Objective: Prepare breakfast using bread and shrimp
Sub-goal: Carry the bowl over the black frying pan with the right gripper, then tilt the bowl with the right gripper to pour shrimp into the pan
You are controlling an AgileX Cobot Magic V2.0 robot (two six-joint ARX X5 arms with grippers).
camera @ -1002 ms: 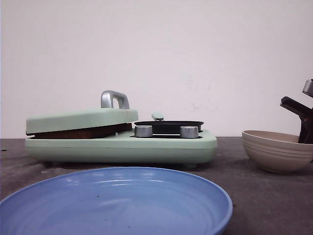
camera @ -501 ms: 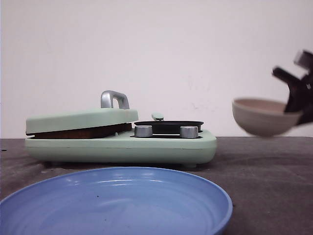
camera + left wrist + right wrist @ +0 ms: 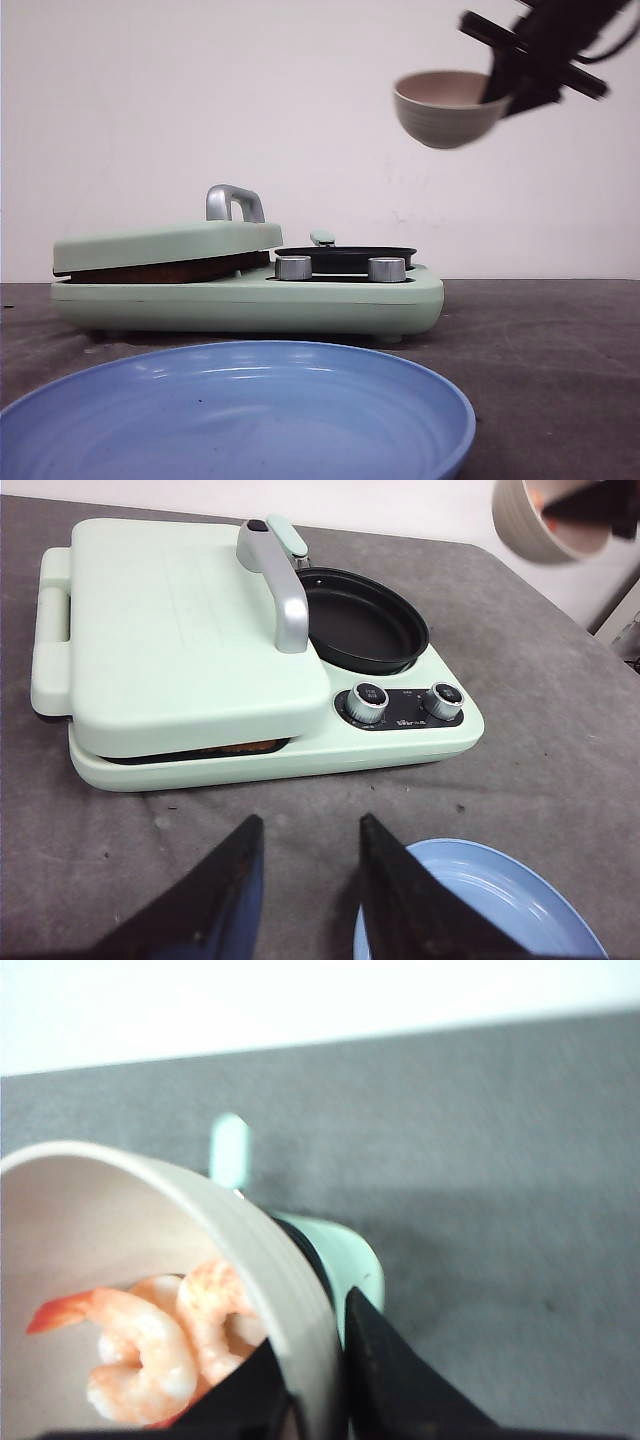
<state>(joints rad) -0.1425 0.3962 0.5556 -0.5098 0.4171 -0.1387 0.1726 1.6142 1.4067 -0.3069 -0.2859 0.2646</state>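
Right pincer [image 3: 505, 90] is clenched on the rim of the beige bowl [image 3: 445, 108], held in the air at upper right of the front view, above the black pan [image 3: 345, 258]. Shrimp [image 3: 150, 1345] lie inside the bowl. Left pincer [image 3: 305, 890] is released, high above the table [image 3: 560, 770], out of the front view. Bread [image 3: 240, 747] shows as a thin edge under the closed green lid [image 3: 170, 640].

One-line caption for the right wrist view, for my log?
Right gripper pinching the rim of a beige ribbed bowl holding orange-white shrimp, above a grey table.
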